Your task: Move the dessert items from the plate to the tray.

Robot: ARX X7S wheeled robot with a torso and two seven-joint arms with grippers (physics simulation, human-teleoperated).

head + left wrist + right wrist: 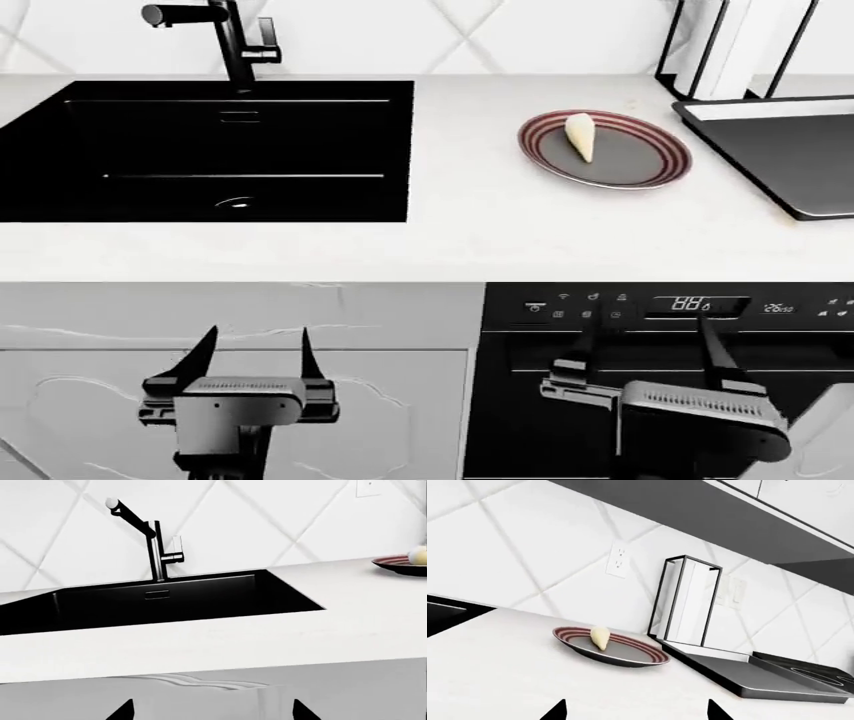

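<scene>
On the white worktop [467,240], right of centre in the head view, sits a round plate [641,172] with a red-striped rim. One ice-cream cone [579,135] lies on its side on the plate's left part, white rounded end toward the backsplash, point toward the camera. Only this one cone is visible; a second I cannot find in any view. Dark grey tray [787,160] lies just beside the plate at the right edge of the frame, partly cut off; nothing shows on the part in view. Black sink [200,150] and tap [227,35] fill the upper left.

Left pincer [254,355], lower left, is spread wide with nothing between its tips. Right pincer [647,345], lower right before the oven front [667,400], is likewise parted and empty. Both hang below the worktop edge, well apart from the plate.

Judgement: cone looks light and small, likely brittle at the wafer, smooth and slippery at the white top, apt to roll. Best hold is across the yellow wafer body near its wide end, with a gentle squeeze; right arm is nearer both plate and tray
</scene>
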